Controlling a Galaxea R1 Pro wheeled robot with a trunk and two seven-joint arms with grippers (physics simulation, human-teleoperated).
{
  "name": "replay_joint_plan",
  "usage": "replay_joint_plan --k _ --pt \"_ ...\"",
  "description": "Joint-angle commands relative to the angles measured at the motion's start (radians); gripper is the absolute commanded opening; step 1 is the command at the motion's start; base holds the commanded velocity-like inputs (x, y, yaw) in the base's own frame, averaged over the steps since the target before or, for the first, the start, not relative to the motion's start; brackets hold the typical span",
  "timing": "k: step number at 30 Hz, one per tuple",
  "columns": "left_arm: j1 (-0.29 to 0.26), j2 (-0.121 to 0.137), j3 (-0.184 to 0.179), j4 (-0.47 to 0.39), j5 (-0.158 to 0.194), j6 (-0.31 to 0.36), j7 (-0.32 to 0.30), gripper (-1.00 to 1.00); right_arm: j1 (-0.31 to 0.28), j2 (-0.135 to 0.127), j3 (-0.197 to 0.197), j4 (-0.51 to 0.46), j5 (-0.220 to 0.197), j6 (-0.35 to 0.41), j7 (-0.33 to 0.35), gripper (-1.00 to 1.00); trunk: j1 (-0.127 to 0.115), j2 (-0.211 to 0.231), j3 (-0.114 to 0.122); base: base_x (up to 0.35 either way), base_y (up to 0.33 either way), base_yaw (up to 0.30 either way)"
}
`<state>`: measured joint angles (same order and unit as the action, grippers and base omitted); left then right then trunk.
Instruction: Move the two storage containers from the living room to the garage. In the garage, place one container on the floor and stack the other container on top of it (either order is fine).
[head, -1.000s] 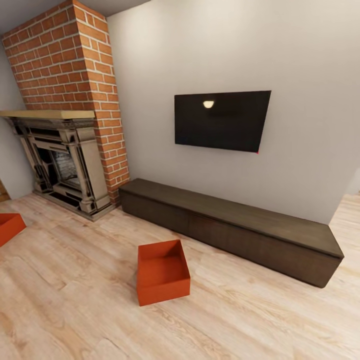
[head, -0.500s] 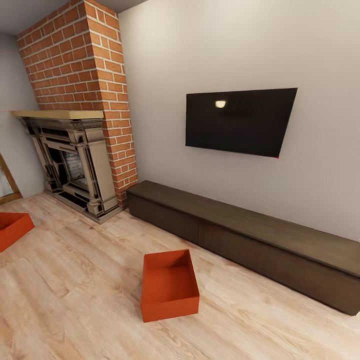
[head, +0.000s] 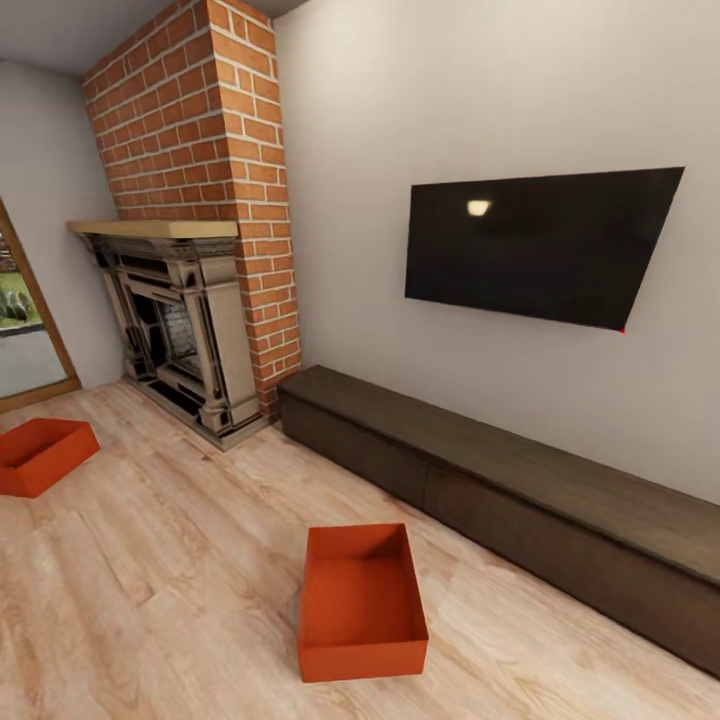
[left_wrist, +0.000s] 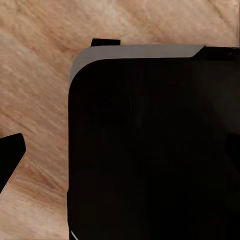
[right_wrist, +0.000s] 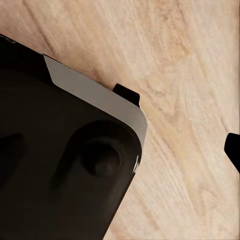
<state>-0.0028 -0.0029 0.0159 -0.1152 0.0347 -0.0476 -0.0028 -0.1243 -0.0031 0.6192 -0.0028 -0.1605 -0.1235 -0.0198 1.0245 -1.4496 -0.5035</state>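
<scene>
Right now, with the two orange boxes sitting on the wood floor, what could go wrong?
The nearer red-orange open-topped bin lies low on the light wood plank floor, so the robot may have to reach far down and could nudge it away. The long dark-brown low cabinet stands close beside it, so a turn there might bump it. The second red-orange bin sits far off near the ornate beige fireplace, needing another trip.

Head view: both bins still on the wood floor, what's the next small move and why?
Probably roll the base forward toward the nearer storage container. It sits open and empty on the plank floor in front of the low cabinet, nothing in the way. The other container lies farther off by the fireplace.
</scene>
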Motion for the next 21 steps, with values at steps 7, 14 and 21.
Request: replay_joint_plan --k 7,14,21 --pt "0.0 0.0 0.001 0.0 0.004 -0.004 0.0 1.0 0.0 -0.001 0.009 0.0 -0.01 -0.002 -0.002 1.0 0.001 0.0 -0.001 0.322 0.0 0.004" --pt "0.0 0.0 0.001 0.0 0.004 -0.006 0.0 1.0 0.0 -0.001 0.01 0.0 -0.01 -0.002 -0.002 1.0 0.001 0.0 -0.001 0.322 0.0 0.0" --pt "0.0 0.0 0.002 0.0 0.004 -0.007 0.0 1.0 0.0 0.0 0.01 0.0 -0.01 -0.002 -0.002 1.0 0.001 0.0 -0.001 0.322 0.0 0.0"
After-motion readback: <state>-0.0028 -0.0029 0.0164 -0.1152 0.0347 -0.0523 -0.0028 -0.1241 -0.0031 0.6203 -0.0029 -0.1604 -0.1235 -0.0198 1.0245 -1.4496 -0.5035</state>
